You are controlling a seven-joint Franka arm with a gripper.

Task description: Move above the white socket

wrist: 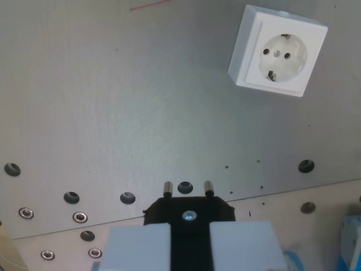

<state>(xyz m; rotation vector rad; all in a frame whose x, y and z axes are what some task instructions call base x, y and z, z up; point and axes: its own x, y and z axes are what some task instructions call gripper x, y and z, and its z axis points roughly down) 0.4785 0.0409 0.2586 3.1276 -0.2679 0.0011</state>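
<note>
A grey metal plate [141, 101] fills most of the wrist view, matte and lightly scuffed, with a short red line [149, 5] at its top edge. Along its lower part runs a scatter of round holes [71, 197], some dark and open, some holding shiny screw heads [26, 213], and a seam crosses the plate at a slant among them. The white socket [278, 49] lies flat on the plate at the wrist view's upper right, well apart from the gripper, its square housing turned slightly clockwise and its round recessed face with two pin holes pointing up toward the camera. Nothing stands between. At the bottom centre, the gripper [189, 248] clamps its two pale fingers [138, 248] on a black plug [189, 212], whose two metal pins [167, 188] point up the picture. A blue object [351, 240] shows at the lower right edge, too cropped to identify.
</note>
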